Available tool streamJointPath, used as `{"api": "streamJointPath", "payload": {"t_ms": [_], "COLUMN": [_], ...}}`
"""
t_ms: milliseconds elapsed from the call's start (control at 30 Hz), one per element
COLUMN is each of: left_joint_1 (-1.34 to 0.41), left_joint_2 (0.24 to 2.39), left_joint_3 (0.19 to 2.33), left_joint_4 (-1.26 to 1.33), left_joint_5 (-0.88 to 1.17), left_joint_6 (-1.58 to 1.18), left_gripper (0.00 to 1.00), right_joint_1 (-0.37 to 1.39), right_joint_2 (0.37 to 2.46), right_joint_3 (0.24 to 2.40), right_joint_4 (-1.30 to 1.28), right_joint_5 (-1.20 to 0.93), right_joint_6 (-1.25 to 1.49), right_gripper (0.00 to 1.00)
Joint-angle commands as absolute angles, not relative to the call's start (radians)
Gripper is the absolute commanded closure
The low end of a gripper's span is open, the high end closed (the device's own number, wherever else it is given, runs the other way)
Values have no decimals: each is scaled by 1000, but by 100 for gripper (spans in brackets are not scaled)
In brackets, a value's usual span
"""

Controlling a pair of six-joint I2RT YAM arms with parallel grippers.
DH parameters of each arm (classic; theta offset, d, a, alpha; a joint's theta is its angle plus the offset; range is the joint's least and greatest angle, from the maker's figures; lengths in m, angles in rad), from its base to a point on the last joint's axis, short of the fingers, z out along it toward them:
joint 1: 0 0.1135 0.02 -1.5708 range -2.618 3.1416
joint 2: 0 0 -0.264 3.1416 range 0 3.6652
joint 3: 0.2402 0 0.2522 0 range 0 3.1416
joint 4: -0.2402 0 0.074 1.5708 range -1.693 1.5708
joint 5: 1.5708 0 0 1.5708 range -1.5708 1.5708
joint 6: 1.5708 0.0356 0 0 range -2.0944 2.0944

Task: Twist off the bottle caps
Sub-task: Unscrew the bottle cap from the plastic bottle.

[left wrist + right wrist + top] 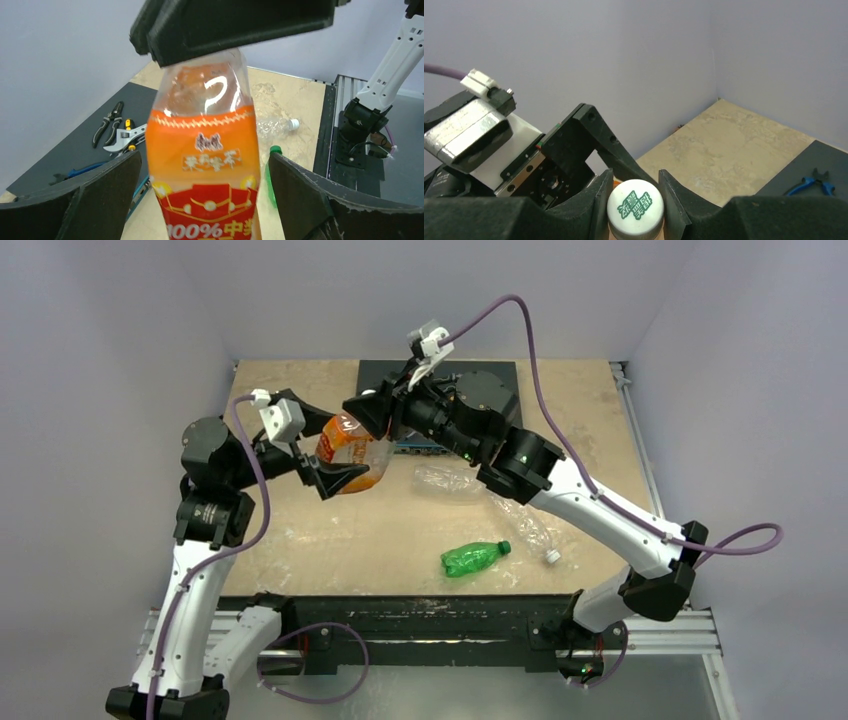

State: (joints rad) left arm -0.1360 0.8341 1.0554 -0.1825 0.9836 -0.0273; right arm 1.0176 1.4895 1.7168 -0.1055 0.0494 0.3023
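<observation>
The squat bottle with the orange label (202, 130) hangs tilted above the table (300, 540), between both arms. Its white cap (635, 207), printed with green characters, sits between the fingers of my right gripper (635, 192), which are shut on its sides. My left gripper (204, 156) is open around the bottle's body, with a gap on each side. From above, the right gripper (368, 412) is at the bottle's top and the left gripper (345, 478) at its lower half. A green bottle (475, 558) with a green cap (275, 149) lies near the front. Two clear crinkled bottles (450, 480) (530, 530) lie to the right, one with a white cap (552, 556).
A dark mat (440, 370) at the back of the table carries pliers and a wrench (117, 130). A black rail (400, 615) runs along the near edge between the arm bases. Grey walls close in the back and both sides.
</observation>
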Motion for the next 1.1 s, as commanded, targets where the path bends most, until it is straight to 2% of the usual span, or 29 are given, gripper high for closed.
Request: {"api": "streamJointPath", "payload": {"t_ms": [0,100,133,267,300,367,400,467,533,567,667,767,867,1000,1067], "left_joint_1": [-135,-135,-135,-137,-137,-137,-138,-140,-141,-142,-143,-143,-143,-143,-143], "left_joint_2": [866,882,887,908,908,904,904,900,892,885,863,853,854,854,854], "left_joint_3": [1078,1081,1079,1083,1081,1075,1072,1066,1058,1051,1035,1029,1029,1029,1030], "left_joint_4": [-66,-40,-28,-21,-22,-19,-16,-17,-35,-40,-57,-59,-63,-79,-85], "left_joint_5": [1017,1016,1019,1028,1028,1031,1032,1025,1011,994,939,910,902,906,910], "left_joint_6": [-108,-112,-121,-137,-135,-139,-143,-144,-128,-119,-92,-91,-92,-93,-92], "left_gripper": [0,9,15,57,64,74,78,83,89,91,99,100,100,100,100], "right_joint_1": [1041,1054,1057,1067,1069,1073,1074,1076,1077,1077,1077,1077,1077,1077,1077], "right_joint_2": [1477,1492,1496,1507,1511,1519,1524,1534,1539,1540,1541,1548,1552,1552,1552], "right_joint_3": [1707,1718,1719,1722,1724,1725,1729,1744,1765,1774,1805,1830,1837,1845,1850], "right_joint_4": [-77,-81,-81,-82,-85,-90,-91,-96,-99,-97,-97,-104,-107,-114,-121], "right_joint_5": [35,40,40,42,45,54,62,88,130,147,195,208,205,211,221], "right_joint_6": [286,277,275,270,270,271,274,284,298,300,316,321,322,316,311], "right_gripper": [100,100,100,100,100,100,96,70,55,52,55,60,60,55,48]}}
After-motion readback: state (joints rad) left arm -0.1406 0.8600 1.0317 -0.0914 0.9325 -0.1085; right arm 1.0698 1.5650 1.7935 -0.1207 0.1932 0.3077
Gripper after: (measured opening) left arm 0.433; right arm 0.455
